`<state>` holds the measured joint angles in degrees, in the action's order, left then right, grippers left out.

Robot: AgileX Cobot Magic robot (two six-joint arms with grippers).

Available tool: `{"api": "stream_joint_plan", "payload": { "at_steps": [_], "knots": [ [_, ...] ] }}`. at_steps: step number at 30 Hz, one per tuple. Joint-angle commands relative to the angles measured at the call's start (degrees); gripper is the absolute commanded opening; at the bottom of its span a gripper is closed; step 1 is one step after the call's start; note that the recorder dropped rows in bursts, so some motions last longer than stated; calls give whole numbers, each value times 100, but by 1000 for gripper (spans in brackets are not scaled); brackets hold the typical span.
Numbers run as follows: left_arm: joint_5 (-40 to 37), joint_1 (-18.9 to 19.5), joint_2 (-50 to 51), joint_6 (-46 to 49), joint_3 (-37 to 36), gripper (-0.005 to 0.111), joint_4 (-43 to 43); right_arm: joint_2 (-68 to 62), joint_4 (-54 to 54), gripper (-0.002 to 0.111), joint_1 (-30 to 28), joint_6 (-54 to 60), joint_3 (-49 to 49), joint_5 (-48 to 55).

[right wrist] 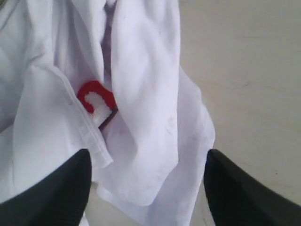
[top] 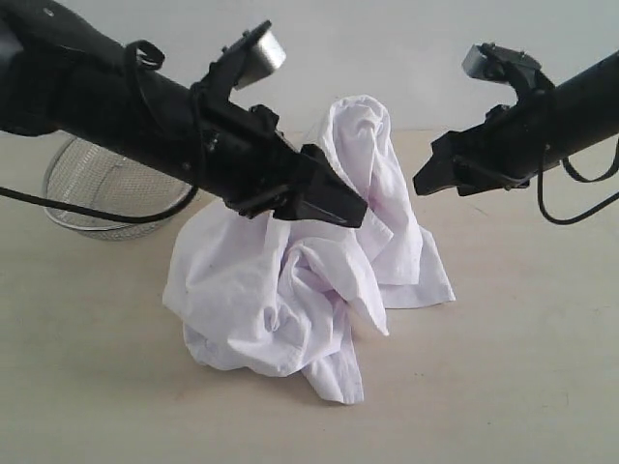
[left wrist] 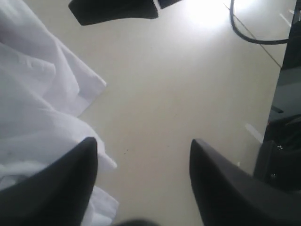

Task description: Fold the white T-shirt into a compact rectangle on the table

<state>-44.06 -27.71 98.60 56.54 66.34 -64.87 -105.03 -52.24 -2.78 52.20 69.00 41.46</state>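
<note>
The white T-shirt (top: 309,280) sits as a crumpled heap in the middle of the table (top: 522,387), peaking toward the far edge, with its red lettering (right wrist: 96,96) half buried in folds. Both pincers are spread apart and empty. The left gripper (left wrist: 143,143) has bare tabletop between its fingers, and the right gripper (right wrist: 148,155) hangs over cloth. A pinch here would probably catch several layers and drag the whole bundle instead of spreading it.

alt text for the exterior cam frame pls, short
A crumpled white T-shirt lies heaped on the table, one fold peaking up at the rear. The robot's black left tool hangs in front of the heap and the right tool beside it, neither gripping cloth; a steel mesh bowl stands back left.
</note>
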Motion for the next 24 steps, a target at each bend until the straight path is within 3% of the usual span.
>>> {"api": "stream_joint_plan", "payload": {
  "at_steps": [1, 6, 10, 15, 18, 24],
  "knots": [
    [94, -35, 448, 30, 70, 55, -5, -144, -319, 62, 2, 329, -3, 52],
    [67, -163, 859, 86, 193, 55, -61, -219, -439, 62, 187, 516, -3, 81],
    [680, -559, 980, 221, 193, 55, -47, -230, -392, 62, 411, 529, -3, -73],
    [1039, -602, 1099, 25, 193, 55, 145, -230, -393, 62, 413, 515, -3, 257],
    [1171, -602, 1037, -694, 193, 55, 771, -230, -393, 62, 413, 515, -3, 766],
    [1171, -602, 468, -2608, 193, 56, 3227, -230, -495, 62, 413, 530, -3, 1640]
  ]
}}
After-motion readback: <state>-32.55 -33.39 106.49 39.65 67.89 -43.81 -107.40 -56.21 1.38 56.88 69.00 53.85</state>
